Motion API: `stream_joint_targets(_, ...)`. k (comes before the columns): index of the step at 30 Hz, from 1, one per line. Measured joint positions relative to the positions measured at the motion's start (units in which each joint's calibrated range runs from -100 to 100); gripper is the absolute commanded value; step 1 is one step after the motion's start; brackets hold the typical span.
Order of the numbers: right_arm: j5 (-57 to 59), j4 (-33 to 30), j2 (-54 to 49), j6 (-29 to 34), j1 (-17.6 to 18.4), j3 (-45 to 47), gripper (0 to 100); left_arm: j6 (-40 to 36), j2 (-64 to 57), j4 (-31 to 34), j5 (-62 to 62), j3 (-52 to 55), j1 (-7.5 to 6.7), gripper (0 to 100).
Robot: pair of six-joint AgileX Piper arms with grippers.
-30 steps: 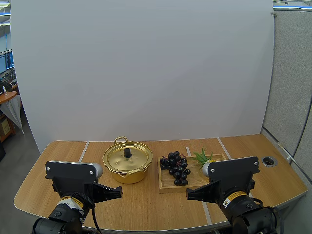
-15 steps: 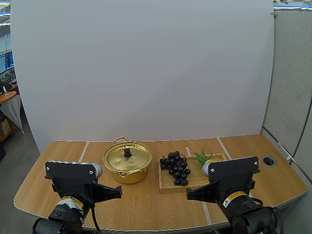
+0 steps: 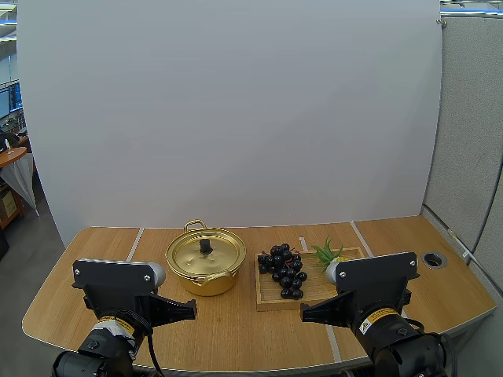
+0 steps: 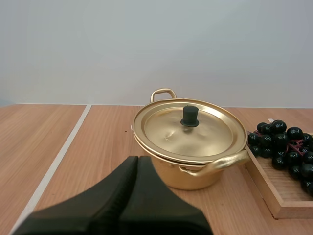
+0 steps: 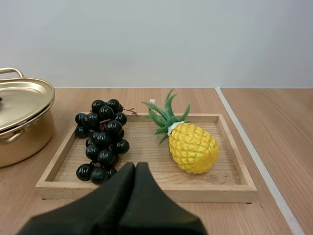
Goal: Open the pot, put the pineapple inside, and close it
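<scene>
Your left end effector [image 4: 137, 161] and right end effector [image 5: 135, 167]: closed, empty. Pinch the knob [image 4: 190, 116] on the lid [image 4: 164, 131]; the pineapple [image 5: 193, 148] on the wooden tray [image 5: 146, 192] seems light, rigid: grip its body.

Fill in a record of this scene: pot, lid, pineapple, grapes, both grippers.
pot: on the table, beside the tray
lid: on the pot
pineapple: lying in the tray
grapes: in the tray, on the pot's side
left gripper: shut, empty, facing the pot
right gripper: shut, empty, facing the tray
</scene>
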Motion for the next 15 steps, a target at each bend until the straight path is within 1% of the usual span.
stream_joint_targets(15, 0.0, 0.3, 0.0, 0.0, 0.0, 0.0, 0, 0.0, 0.0, 0.0, 0.0, 0.0, 0.0, 0)
